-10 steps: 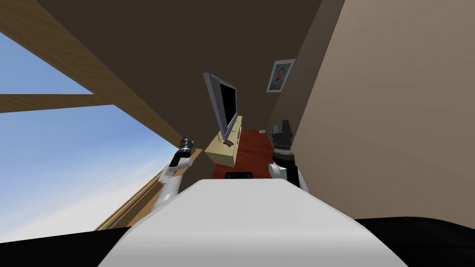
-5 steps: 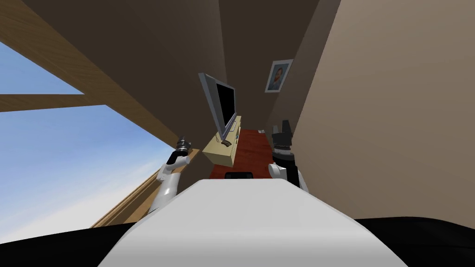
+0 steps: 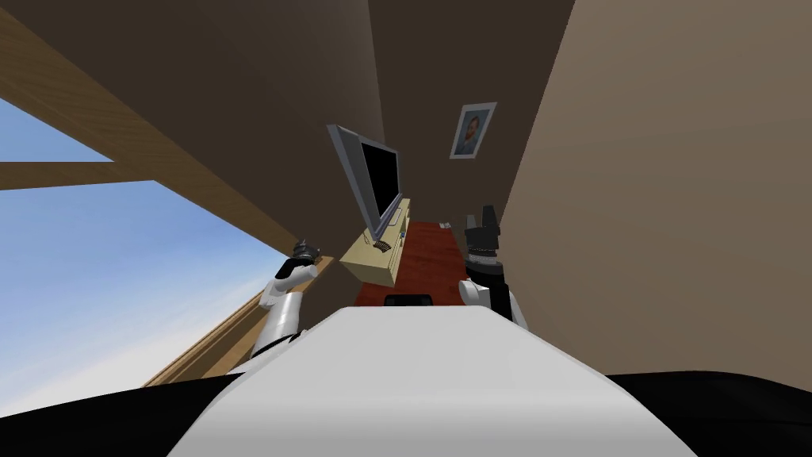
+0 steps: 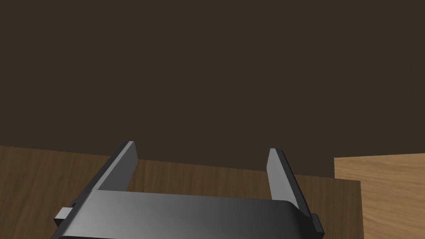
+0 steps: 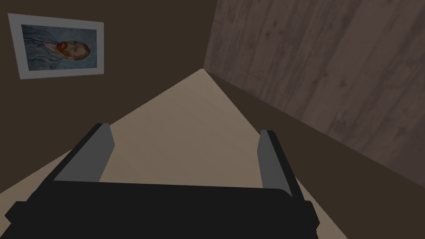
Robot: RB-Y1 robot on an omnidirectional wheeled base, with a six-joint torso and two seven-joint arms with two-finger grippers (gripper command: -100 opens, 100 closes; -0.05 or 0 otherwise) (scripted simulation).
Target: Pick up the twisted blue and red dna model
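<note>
Approach step: left tool [image 4: 203, 150] and right tool [image 5: 186, 132] were both spread wide, holding nothing. DNA model was too small to pick out; we judged the TV stand [image 3: 369, 266] at frame centre the likeliest spot. Next: drive closer, then locate it.
</note>
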